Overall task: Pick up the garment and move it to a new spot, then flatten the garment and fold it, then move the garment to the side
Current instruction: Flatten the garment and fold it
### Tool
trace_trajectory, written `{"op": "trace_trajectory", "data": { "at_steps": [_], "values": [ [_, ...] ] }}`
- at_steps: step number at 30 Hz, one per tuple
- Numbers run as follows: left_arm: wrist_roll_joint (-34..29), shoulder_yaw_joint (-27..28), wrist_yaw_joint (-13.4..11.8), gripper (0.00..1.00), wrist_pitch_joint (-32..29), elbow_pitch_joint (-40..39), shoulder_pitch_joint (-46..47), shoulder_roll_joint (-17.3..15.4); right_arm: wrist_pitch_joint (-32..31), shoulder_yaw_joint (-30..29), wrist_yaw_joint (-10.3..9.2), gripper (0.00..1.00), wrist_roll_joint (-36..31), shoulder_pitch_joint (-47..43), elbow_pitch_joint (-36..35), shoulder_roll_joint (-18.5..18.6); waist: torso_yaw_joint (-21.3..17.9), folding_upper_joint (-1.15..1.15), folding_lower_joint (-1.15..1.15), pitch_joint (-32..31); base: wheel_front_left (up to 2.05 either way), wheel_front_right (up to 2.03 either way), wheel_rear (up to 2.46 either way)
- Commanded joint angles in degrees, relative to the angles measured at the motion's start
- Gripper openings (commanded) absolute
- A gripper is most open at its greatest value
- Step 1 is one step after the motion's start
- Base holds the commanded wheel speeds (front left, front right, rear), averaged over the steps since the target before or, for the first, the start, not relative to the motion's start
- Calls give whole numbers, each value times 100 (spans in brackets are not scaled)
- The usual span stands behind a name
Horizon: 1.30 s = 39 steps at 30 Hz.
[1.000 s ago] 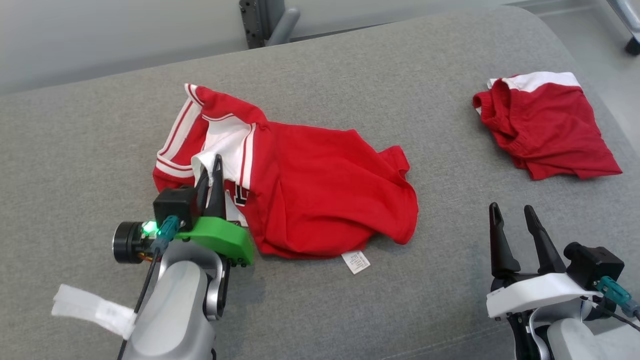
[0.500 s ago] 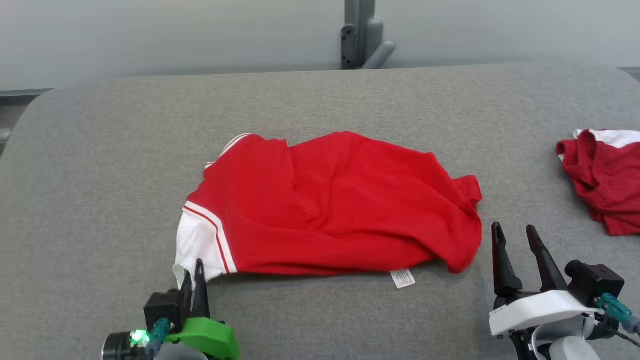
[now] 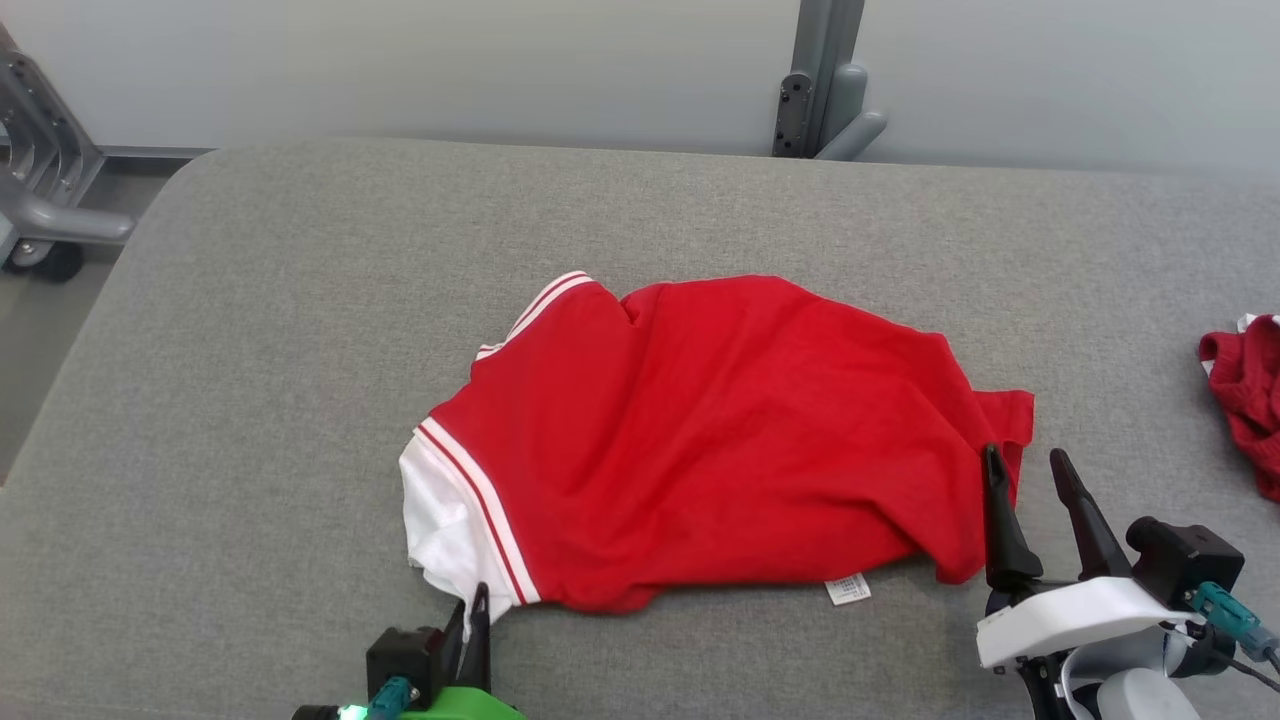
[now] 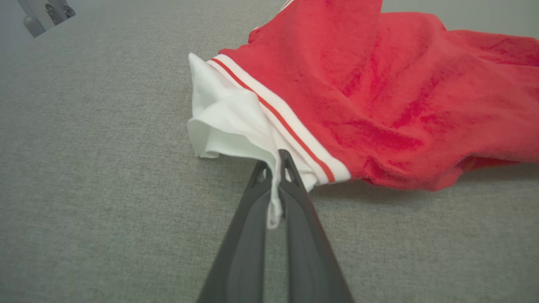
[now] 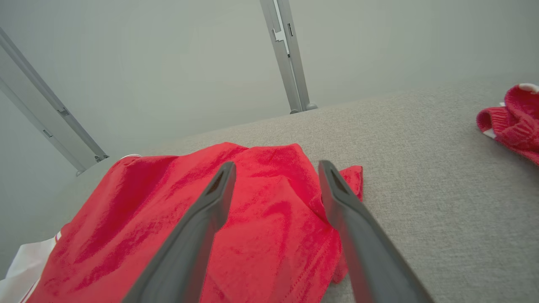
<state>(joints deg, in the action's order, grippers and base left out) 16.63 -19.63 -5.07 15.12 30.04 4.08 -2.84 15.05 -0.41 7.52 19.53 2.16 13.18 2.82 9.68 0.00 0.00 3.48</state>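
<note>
Two grippers work over the grey surface (image 3: 250,350). The left gripper (image 3: 470,603) is clamped on the white sleeve edge of the garment (image 3: 720,440), which lies in the middle. The right gripper (image 3: 1025,460) is spread wide, holding nothing, at the garment's right edge. There are two red garments; the second garment (image 3: 1245,395) lies far right. The left wrist view shows white cloth pinched between the fingers (image 4: 301,202); the head view shows a label (image 3: 848,590).

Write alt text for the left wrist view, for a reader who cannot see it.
The left gripper is shut on the white edge of a rumpled red garment with red-and-white striped trim. The garment lies on a grey fabric surface, stretching away to the upper right.
</note>
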Motion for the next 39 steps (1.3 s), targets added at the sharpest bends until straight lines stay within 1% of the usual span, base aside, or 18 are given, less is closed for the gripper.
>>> {"op": "trace_trajectory", "data": {
  "at_steps": [1,2,3,6,8,11,17,22,26,31,35,39],
  "values": [
    [30,-102,49,49,1,81,-18,-14,18,-39,-7,100,-35,29,18,15,-53,0,0,35,0,0,0],
    [62,-166,49,96,1,153,-4,-14,18,-67,-7,100,-36,43,17,15,-80,0,0,43,0,0,0],
    [75,-199,42,100,1,191,31,-18,18,-83,-7,100,-36,45,20,15,-104,0,0,43,0,0,0],
    [50,-189,-16,100,1,211,100,-18,18,-123,-7,100,-31,23,26,13,-165,0,0,50,0,0,0],
    [16,-78,-61,100,1,101,99,-19,18,-151,-7,100,-27,18,17,14,-206,0,0,68,0,0,0],
    [-55,157,-117,100,1,-170,-7,-65,18,-208,-7,100,-6,22,-6,14,-264,0,0,94,0,0,0],
    [-134,769,-223,100,1,-1009,-273,-156,18,-213,-7,100,39,12,-25,13,-420,0,0,106,0,0,0],
    [-317,997,-244,100,1,-1090,-93,-230,18,-152,-7,100,44,45,4,14,-629,0,0,112,0,0,0],
    [-430,987,-193,100,1,-1050,69,-195,18,-152,-7,100,21,-11,110,14,-770,0,0,105,0,0,0],
    [-496,891,-114,100,1,-1119,167,-91,18,-215,-7,100,-8,-91,473,13,-920,0,0,71,0,0,0],
    [-505,803,-101,100,1,-1236,222,-46,18,-207,-7,100,63,-28,774,12,-865,0,0,136,0,0,0],
    [-523,764,-106,100,1,-1332,262,-23,18,16,-7,100,215,232,1061,10,-709,0,0,218,0,0,0]
  ]
}}
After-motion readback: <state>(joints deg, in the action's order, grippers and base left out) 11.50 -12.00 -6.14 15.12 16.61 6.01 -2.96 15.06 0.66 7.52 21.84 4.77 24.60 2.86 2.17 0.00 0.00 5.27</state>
